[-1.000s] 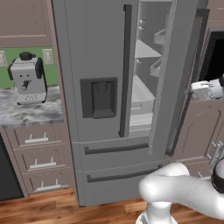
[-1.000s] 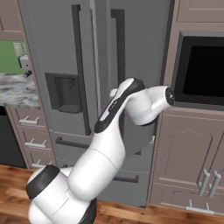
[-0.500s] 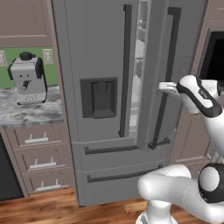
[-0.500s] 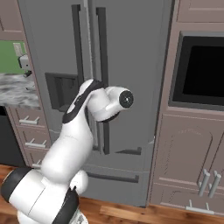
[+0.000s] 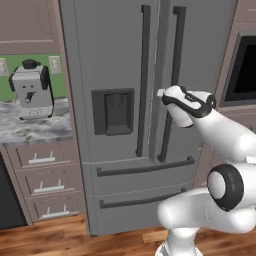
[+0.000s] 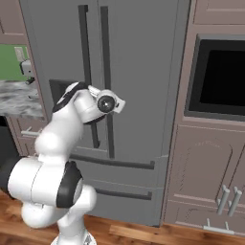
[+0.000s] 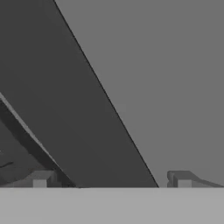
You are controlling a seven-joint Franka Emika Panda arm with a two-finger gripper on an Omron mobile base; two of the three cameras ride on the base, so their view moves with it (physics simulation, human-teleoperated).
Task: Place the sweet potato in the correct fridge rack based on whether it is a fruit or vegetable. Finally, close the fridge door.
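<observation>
Swung nearly shut since earlier, the stiff, heavy fridge door (image 5: 197,65) needs only a flat push at 12 o'clock from the wide-open, empty gripper (image 7: 111,178).

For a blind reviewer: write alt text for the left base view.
A tall grey French-door fridge stands with its left door shut and its right door slightly ajar, and the white robot arm's hand is pressed against the dark vertical handle of the right door. A silver coffee machine sits on a marble counter at left.

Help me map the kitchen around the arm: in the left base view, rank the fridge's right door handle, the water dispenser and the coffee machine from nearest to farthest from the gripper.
1. Right door handle, right beside the gripper.
2. Water dispenser, to its left on the left door.
3. Coffee machine, far left on the counter.
</observation>
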